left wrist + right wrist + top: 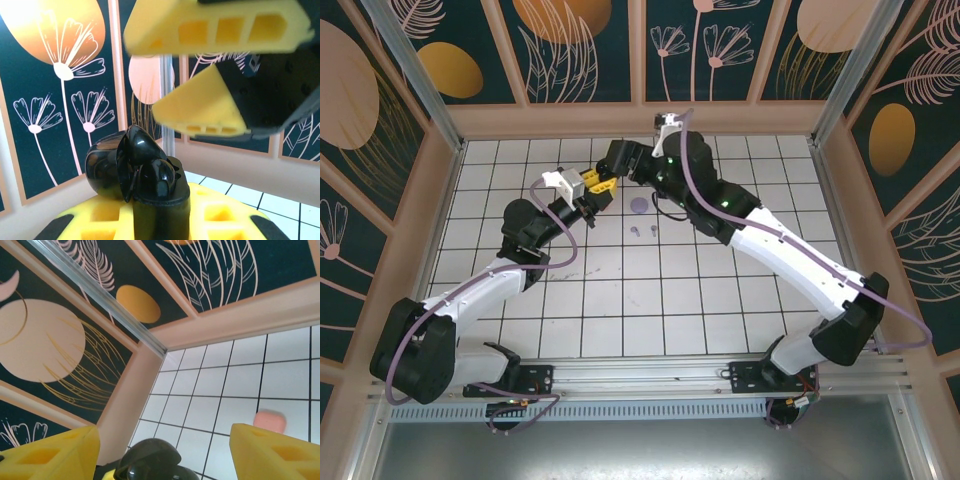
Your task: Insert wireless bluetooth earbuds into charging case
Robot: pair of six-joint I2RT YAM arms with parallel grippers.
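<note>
Left end effector [588, 195]: clenched on a glossy black charging case [145, 175], its rounded lid hinged open.
Right end effector [162, 452]: released, with yellow wedge fingers [272, 452] of hollow cells spread either side of the case.
Earbuds [641, 231]: two tiny lavender stemmed pieces lying on the table [720, 300], near a flat lavender disc [638, 206].
Table: matte white tiles, dark grid lines.

Both arms stretched forward, wrists meeting at 12 o'clock

The left arm [490, 290] leans toward 1 o'clock, the left gripper [592, 192] clamped on a black case [145, 170]. The right arm [790, 255] leans toward 11 o'clock, the right gripper [610, 172] spread wide just above.
</note>
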